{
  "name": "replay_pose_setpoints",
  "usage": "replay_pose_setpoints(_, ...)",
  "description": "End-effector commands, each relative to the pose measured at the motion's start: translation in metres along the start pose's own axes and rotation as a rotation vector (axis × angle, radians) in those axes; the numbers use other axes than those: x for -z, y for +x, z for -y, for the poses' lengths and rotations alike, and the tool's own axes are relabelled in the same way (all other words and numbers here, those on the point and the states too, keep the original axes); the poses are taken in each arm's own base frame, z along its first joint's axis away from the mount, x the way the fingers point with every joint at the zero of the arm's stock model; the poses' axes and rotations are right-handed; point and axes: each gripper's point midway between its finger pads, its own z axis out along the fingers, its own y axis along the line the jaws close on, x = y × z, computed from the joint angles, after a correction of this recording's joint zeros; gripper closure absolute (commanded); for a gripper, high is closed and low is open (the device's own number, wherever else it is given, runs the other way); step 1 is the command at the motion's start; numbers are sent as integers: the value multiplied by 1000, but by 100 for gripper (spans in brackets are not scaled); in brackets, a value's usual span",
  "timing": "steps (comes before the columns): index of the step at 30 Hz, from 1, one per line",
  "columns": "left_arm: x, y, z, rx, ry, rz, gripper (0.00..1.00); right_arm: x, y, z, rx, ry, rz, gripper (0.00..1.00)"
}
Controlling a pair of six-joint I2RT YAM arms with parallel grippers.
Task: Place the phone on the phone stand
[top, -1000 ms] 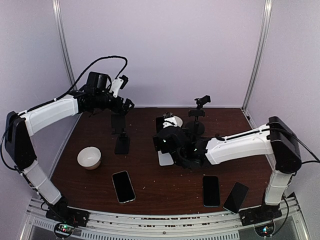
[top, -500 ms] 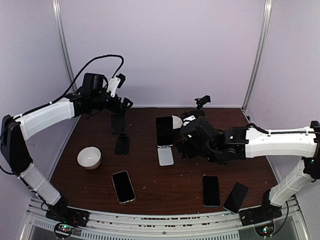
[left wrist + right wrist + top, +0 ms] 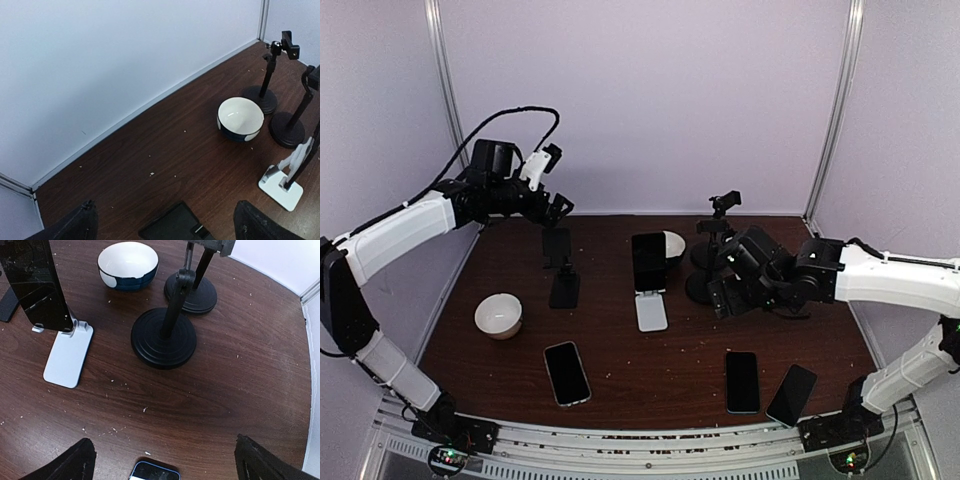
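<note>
A dark phone (image 3: 648, 261) leans upright on the white phone stand (image 3: 651, 312) at mid-table; the right wrist view shows that phone (image 3: 35, 285) and the stand's base (image 3: 68, 357) at the upper left. My right gripper (image 3: 718, 298) hangs to the right of it, open and empty, with a flat phone (image 3: 152, 473) below its jaws (image 3: 162, 460). My left gripper (image 3: 558, 208) hovers open above the empty black phone stand (image 3: 561, 268), whose top (image 3: 177, 225) shows between the fingertips (image 3: 75, 227).
Three phones lie flat near the front: one left (image 3: 566, 372), two right (image 3: 742, 381), (image 3: 792, 394). A white bowl (image 3: 499, 315) sits at the left, a blue-and-white bowl (image 3: 128, 262) at the back. Two black round-based clamp stands (image 3: 163, 337), (image 3: 195, 292) stand beside my right gripper.
My right arm has pulled away to the right from the white stand, leaving the phone leaning on it. My left gripper has risen slightly up and to the left.
</note>
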Motion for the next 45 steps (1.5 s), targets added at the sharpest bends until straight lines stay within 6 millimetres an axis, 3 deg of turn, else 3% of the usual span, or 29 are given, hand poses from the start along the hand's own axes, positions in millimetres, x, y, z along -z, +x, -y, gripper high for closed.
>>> replay_pose_setpoints(1,10,15,-15,21,224,-16,2,-2,11,-1,10,-9,-34,0)
replay_pose_setpoints(4,22,18,-20,83,415,88,2,-2,10,-3,21,-18,-26,0)
replay_pose_setpoints(7,24,29,-4,-22,517,128,2,-2,7,-3,25,-24,-8,0)
replay_pose_setpoints(9,16,39,-6,-30,509,93,3,-2,7,-3,26,-24,-3,0)
replay_pose_setpoints(14,-9,69,-34,53,479,12,9,-4,7,-6,18,-36,4,0)
replay_pose_setpoints(19,-27,98,-32,83,536,-65,15,-5,7,-7,19,-36,1,0)
replay_pose_setpoints(24,-26,101,-19,103,615,-11,20,-6,9,-6,15,-35,2,0)
replay_pose_setpoints(29,-33,100,-16,156,660,21,49,-7,7,-7,21,-28,1,0)
replay_pose_setpoints(32,-39,103,-17,169,658,7,56,-6,5,-6,19,-21,5,0)
replay_pose_setpoints(37,-44,106,-20,173,648,-4,62,-5,5,-4,12,-19,12,0)
replay_pose_setpoints(41,-53,112,-26,164,612,-30,54,-4,4,-4,8,-22,13,0)
replay_pose_setpoints(45,-52,106,-20,178,655,7,62,-3,4,-5,3,-27,15,0)
